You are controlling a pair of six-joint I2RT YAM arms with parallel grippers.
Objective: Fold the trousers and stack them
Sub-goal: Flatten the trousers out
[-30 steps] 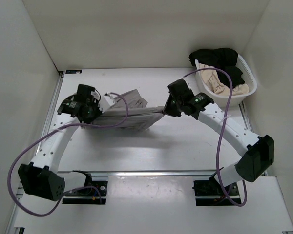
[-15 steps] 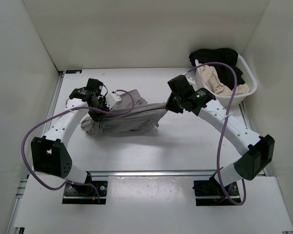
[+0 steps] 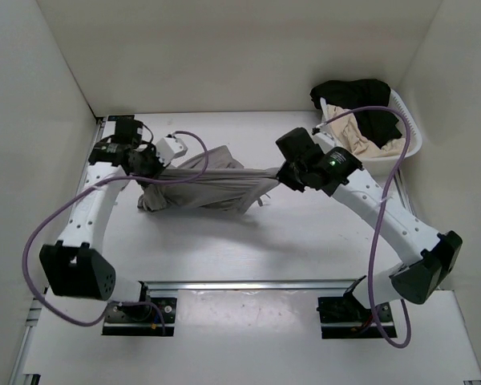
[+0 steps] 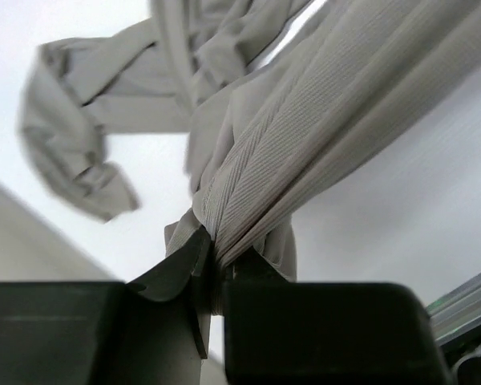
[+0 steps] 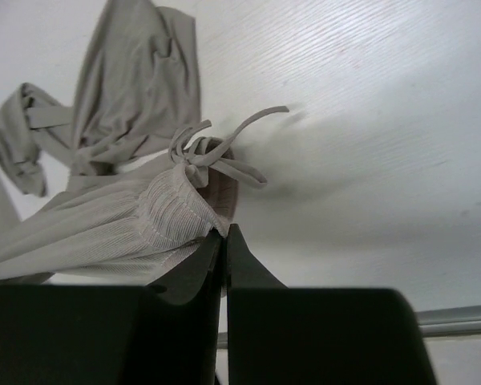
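The white table [image 3: 305, 233] filled the middle of the frame. The grey trousers [image 3: 204, 186] stretched taut across its centre-left, with loose cloth drooping onto the surface. A white basket [image 3: 414, 138] sat at the upper right. The left gripper [image 4: 212, 269] was clenched on ribbed fabric. The right gripper [image 5: 223, 241] was pinching the waistband beside the drawstring bow [image 5: 204, 156].

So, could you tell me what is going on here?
Two robot arms hold the grey trousers by the waistband, stretched between them over the table. The left pincer is shut on one end, the right pincer on the drawstring end. The legs hang bunched below. A basket with other garments sits far right.
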